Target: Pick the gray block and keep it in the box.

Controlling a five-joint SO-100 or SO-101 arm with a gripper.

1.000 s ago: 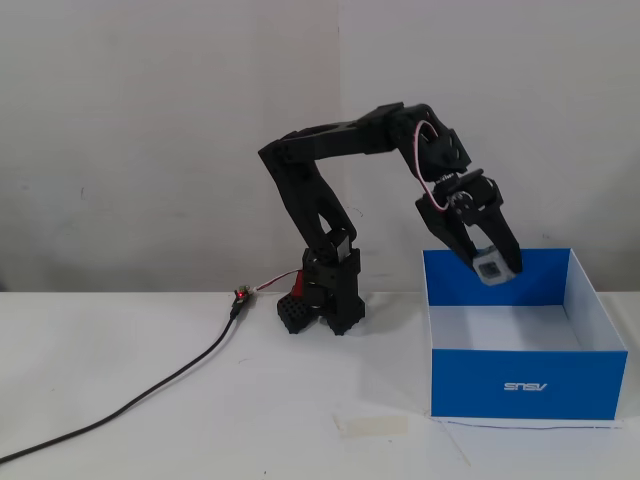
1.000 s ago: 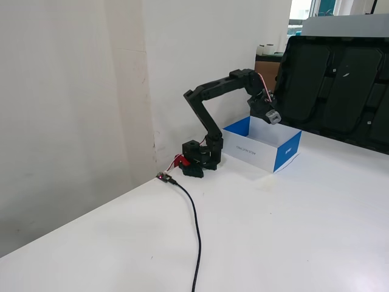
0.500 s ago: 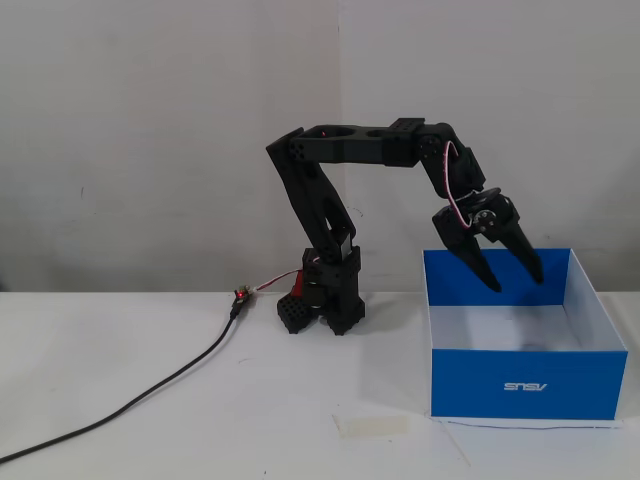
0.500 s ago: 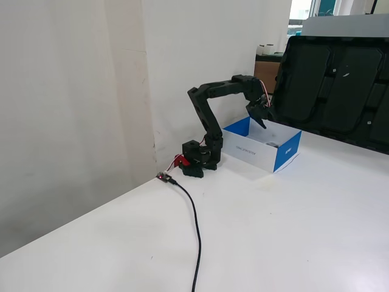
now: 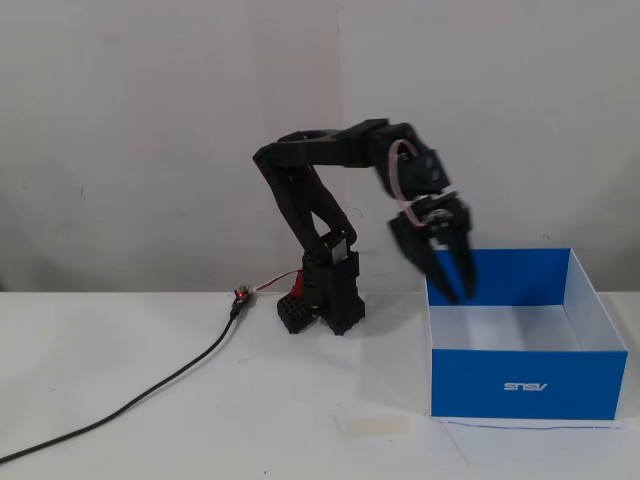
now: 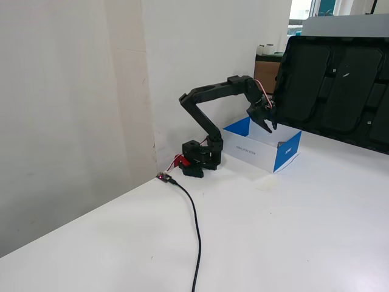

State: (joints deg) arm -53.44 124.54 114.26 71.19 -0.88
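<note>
The blue box (image 5: 490,372) with a white interior and an upside-down ASUS logo stands on the white table at the right of a fixed view; it also shows in the other fixed view (image 6: 287,156). My black gripper (image 5: 458,294) points down over the box's back left corner, its tips just above the white interior, and it shows in the other fixed view too (image 6: 269,126). The jaws stand a little apart with nothing visible between them. The gray block is in view inside the box in the other fixed view only; the box's walls hide most of its floor.
A flat pale tape strip (image 5: 372,425) lies on the table in front of the box's left corner. A black cable (image 5: 150,392) runs from the arm's base (image 5: 325,305) to the front left. A large black panel (image 6: 340,79) stands behind the box.
</note>
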